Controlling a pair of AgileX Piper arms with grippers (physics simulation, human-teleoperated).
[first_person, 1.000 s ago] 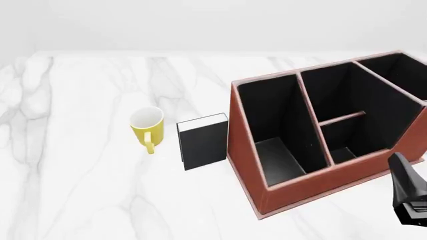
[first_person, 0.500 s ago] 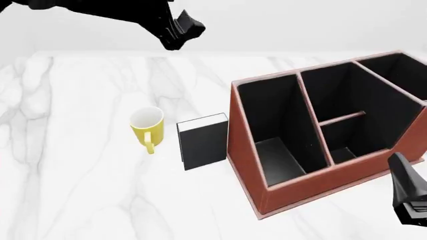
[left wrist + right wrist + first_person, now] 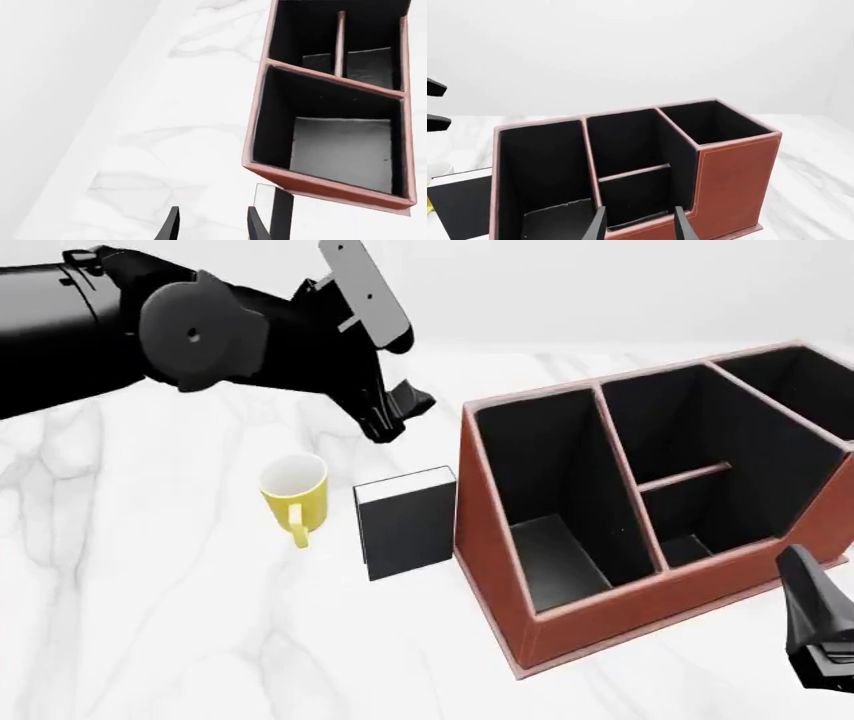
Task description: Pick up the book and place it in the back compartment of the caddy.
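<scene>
Since a second ago, I am swinging my left gripper (image 3: 400,412) in, fingers parted and empty, above the upright book (image 3: 407,524); I am aiming to straddle its thin top edge squarely.

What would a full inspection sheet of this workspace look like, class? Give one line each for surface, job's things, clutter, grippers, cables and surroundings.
Surface: white marble-patterned table, level.
Job's things: the book stands upright on the table, between the mug and the caddy, close beside the caddy's outer wall. The back compartment holds nothing that can be seen.
Clutter: yellow mug upright, on the book's far side from the caddy.
Grippers: left gripper open, in the air above the book, touching nothing. Right gripper open, low in front of the caddy, holding nothing.
Cables: nothing seen.
Surroundings: plain pale backdrop behind the table.
</scene>
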